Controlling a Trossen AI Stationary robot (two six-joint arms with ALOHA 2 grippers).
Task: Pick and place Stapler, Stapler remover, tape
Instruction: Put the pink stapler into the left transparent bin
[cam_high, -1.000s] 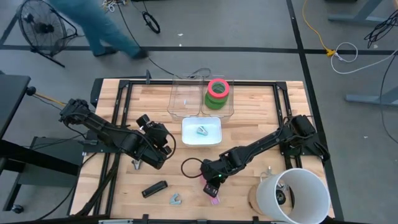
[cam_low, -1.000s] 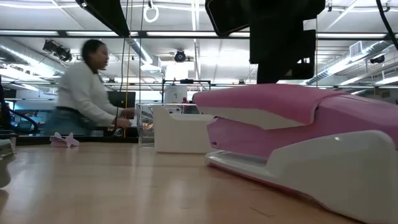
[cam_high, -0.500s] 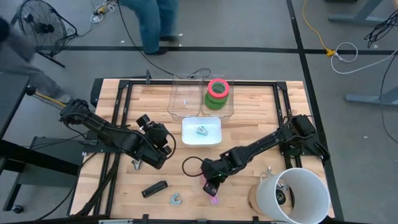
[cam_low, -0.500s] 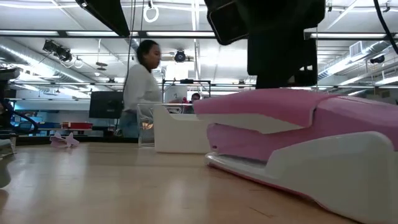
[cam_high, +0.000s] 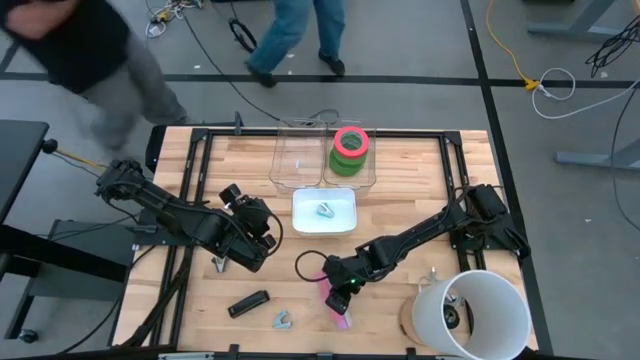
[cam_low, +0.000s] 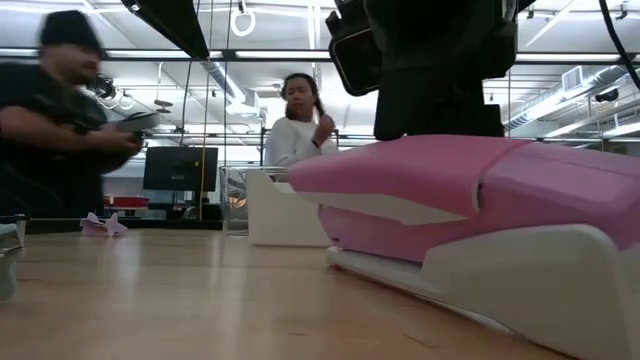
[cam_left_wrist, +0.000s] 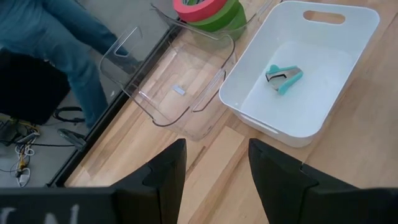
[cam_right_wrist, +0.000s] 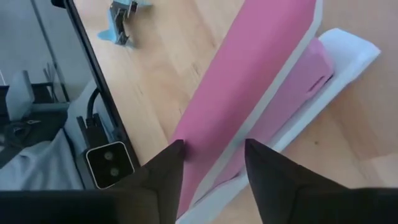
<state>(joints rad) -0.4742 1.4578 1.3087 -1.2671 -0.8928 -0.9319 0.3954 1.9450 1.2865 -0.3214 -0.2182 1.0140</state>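
Right now the pink stapler lies on the table's front edge, long axis running front to back, directly beneath the right gripper, whose parted fingers straddle it without gripping; the left gripper waits open, farther off.

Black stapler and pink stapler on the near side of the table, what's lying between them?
In the high view, a grey-blue staple remover lies on the wood between the black stapler and the pink stapler, touching neither.
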